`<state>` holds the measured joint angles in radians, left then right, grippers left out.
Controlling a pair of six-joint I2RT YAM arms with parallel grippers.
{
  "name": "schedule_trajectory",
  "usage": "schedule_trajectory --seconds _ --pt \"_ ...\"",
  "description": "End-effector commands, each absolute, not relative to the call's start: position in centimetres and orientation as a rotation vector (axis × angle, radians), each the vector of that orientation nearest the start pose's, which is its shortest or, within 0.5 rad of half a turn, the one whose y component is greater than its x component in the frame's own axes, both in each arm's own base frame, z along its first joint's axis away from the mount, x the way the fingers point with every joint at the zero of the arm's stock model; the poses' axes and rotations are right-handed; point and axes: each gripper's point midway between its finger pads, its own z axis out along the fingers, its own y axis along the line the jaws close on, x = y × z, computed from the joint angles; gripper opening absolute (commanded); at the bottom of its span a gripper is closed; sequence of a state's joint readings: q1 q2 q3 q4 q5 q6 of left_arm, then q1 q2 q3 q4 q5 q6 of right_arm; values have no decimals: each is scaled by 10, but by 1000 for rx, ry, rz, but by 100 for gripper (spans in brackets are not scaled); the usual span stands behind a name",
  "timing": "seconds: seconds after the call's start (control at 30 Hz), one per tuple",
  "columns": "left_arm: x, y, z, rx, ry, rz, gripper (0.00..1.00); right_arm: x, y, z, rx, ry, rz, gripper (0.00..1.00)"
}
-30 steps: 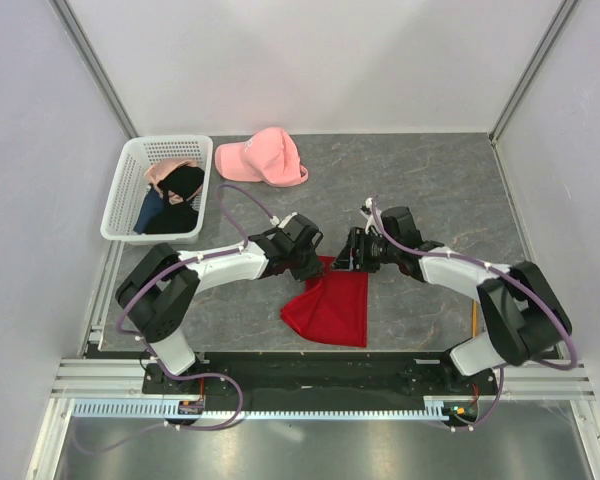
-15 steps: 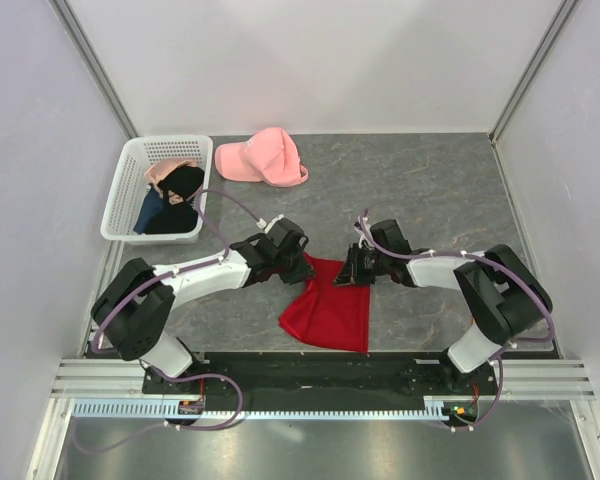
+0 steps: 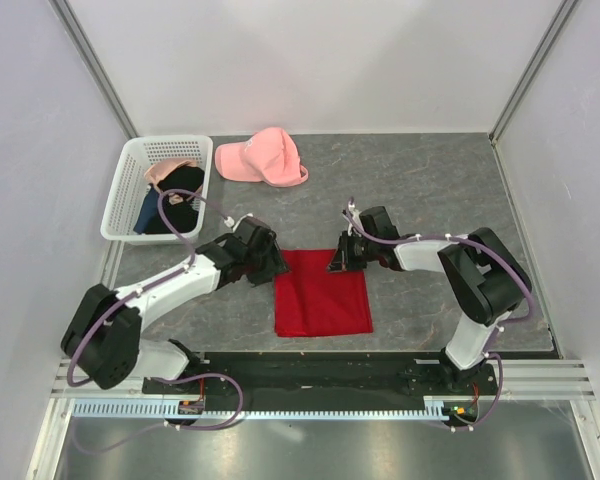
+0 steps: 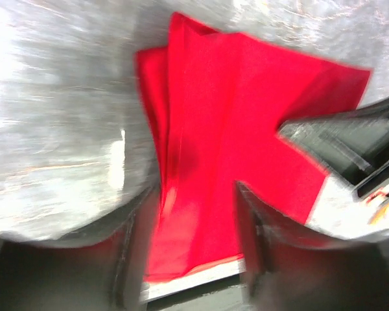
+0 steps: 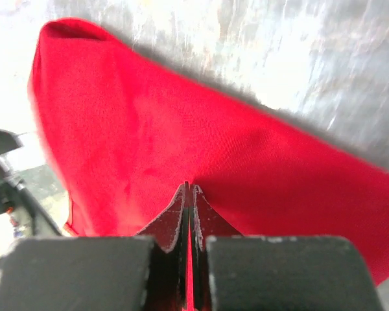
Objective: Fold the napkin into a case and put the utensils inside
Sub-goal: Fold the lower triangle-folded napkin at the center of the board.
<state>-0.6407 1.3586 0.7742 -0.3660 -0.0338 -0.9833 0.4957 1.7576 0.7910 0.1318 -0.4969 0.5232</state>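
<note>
**Table**: grey stone-pattern top. Open surface lies behind the napkin and to its right. The mounting rail covers the near edge.

**Napkin**: red cloth lying flat at the centre front of the table, between the two arms, in a roughly rectangular outline. In the top view both grippers cover parts of its far edge. The left wrist view shows layered folds along one side of the cloth. That view is motion-blurred, so the number of layers cannot be made out.

**Basket**: white, at the far left and well apart from the napkin. It holds dark and blue garments.

**Cap**: pink, just beside the basket's far right corner.

**Left gripper**: at the napkin's far left corner. Its fingers stand apart over the cloth and grip nothing.

**Right gripper**: on the far edge, right of its middle. Its fingers are pressed together on top of the napkin, with no cloth between them.
</note>
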Motion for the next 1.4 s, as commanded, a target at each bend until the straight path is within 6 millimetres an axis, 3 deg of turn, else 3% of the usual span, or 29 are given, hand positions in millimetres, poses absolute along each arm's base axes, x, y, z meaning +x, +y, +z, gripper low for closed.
schedule_trajectory --seconds 0.0,0.13,0.17,0.23,0.33,0.37,0.4,0.6,0.8,1.0,1.37 --pt "237 -174 77 -368 2586 -379 71 311 264 22 -369 2496 877 2" --pt "238 -152 96 -404 2516 -362 73 315 272 43 -462 2462 799 8" --pt "241 -147 100 -428 2497 -370 73 314 284 55 -507 2438 780 11" --pt "242 -145 113 -449 2459 -424 73 311 280 63 -529 2460 648 20" --pt "245 -137 129 -522 2394 -481 72 291 300 88 -602 2429 571 34" --pt "247 -132 133 -564 2369 -491 72 275 314 92 -652 2421 590 39" --pt "247 -129 142 -586 2333 -523 72 264 317 91 -668 2442 584 45" --pt "249 -108 156 -798 2273 -567 72 206 352 87 -785 2449 500 60" --pt "250 -106 149 -864 2341 -643 73 169 383 69 -921 2445 385 71" --pt "249 -100 145 -856 2356 -655 72 147 406 59 -1012 2432 338 71" --pt "249 -90 140 -861 2354 -690 72 128 407 35 -1053 2475 306 53"
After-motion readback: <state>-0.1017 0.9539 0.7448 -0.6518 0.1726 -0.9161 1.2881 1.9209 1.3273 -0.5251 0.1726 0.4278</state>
